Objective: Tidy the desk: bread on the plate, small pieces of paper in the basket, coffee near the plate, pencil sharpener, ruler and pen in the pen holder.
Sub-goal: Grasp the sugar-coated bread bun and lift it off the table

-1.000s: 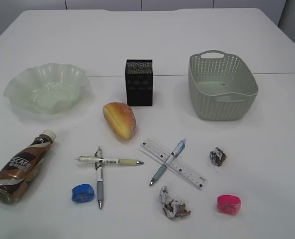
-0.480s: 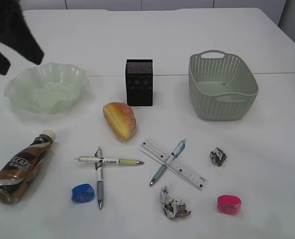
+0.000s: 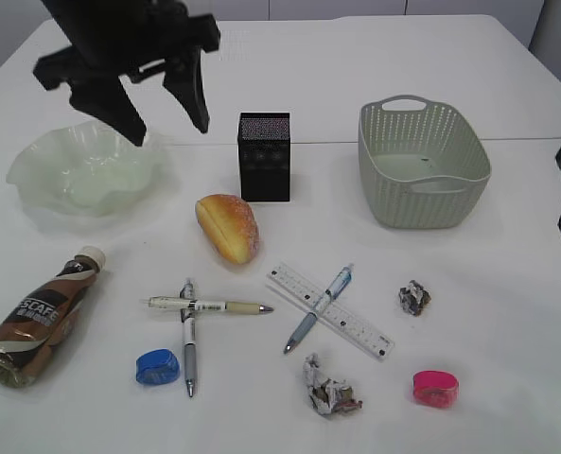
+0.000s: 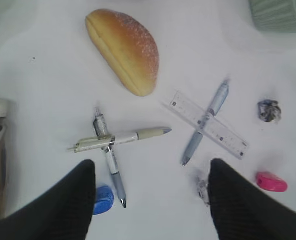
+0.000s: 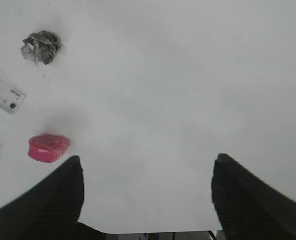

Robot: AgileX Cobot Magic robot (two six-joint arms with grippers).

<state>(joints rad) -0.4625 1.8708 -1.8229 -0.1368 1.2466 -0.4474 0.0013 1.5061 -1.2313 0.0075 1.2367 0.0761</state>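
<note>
My left gripper [image 3: 166, 118] is open and empty, high above the table between the glass plate [image 3: 34, 170] and the black pen holder [image 3: 264, 156]. The bread [image 3: 228, 227] lies in front of the holder. The coffee bottle [image 3: 39, 317] lies on its side at the left. Two crossed pens [image 3: 200, 307], a blue sharpener [image 3: 157, 366], a clear ruler [image 3: 341, 317] under a blue pen [image 3: 320, 307], two paper balls [image 3: 414, 298] [image 3: 330, 390] and a pink sharpener [image 3: 435, 388] lie in front. My right gripper [image 5: 148, 175] is open and empty over bare table near the right edge.
A green basket [image 3: 422, 203] stands at the back right. In the left wrist view the bread [image 4: 125, 50], crossed pens [image 4: 113, 142] and ruler [image 4: 207, 125] lie below the open jaws [image 4: 150, 180]. The table's front edge shows in the right wrist view.
The left arm has swung in from the top left and now hangs over the area between plate and pen holder. The right gripper has come into view at the right edge. Objects have not moved.
</note>
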